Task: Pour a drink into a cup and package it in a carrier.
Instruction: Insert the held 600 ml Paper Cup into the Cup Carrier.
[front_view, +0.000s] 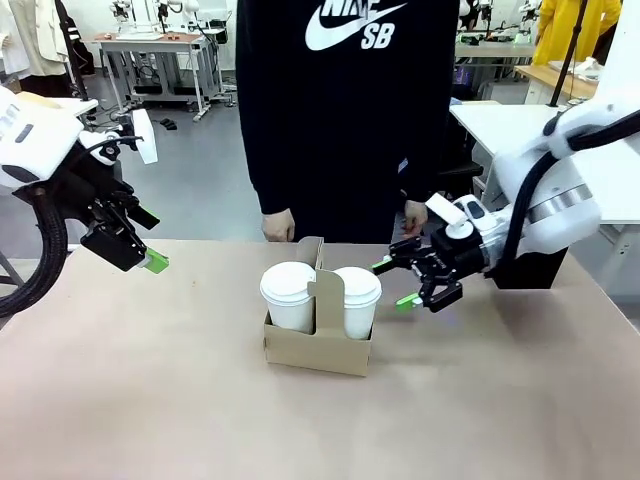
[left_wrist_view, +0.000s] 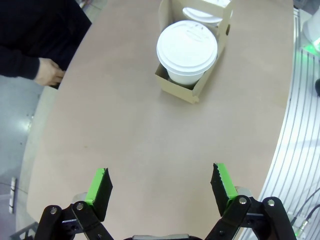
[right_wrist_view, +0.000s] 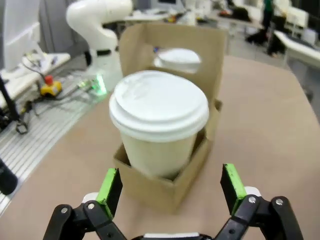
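Two lidded white paper cups stand in the brown cardboard carrier (front_view: 318, 345) at the table's middle, the left cup (front_view: 288, 295) and the right cup (front_view: 357, 300) on either side of the upright handle tab. My right gripper (front_view: 400, 284) hangs open just to the right of the right cup, apart from it; its wrist view has that cup (right_wrist_view: 159, 127) and the carrier (right_wrist_view: 165, 187) close ahead of the open gripper (right_wrist_view: 171, 187). My left gripper (front_view: 152, 262) is raised at the far left, open and holding nothing. Its wrist view looks down on the carrier (left_wrist_view: 182, 90) and nearer cup (left_wrist_view: 187, 50) beyond the gripper (left_wrist_view: 161, 187). The drink jug is out of view.
A person in a black top stands at the far table edge behind the carrier, one hand (front_view: 278, 225) and the other hand (front_view: 413, 215) hanging near the edge. The tabletop (front_view: 150, 400) is bare brown around the carrier.
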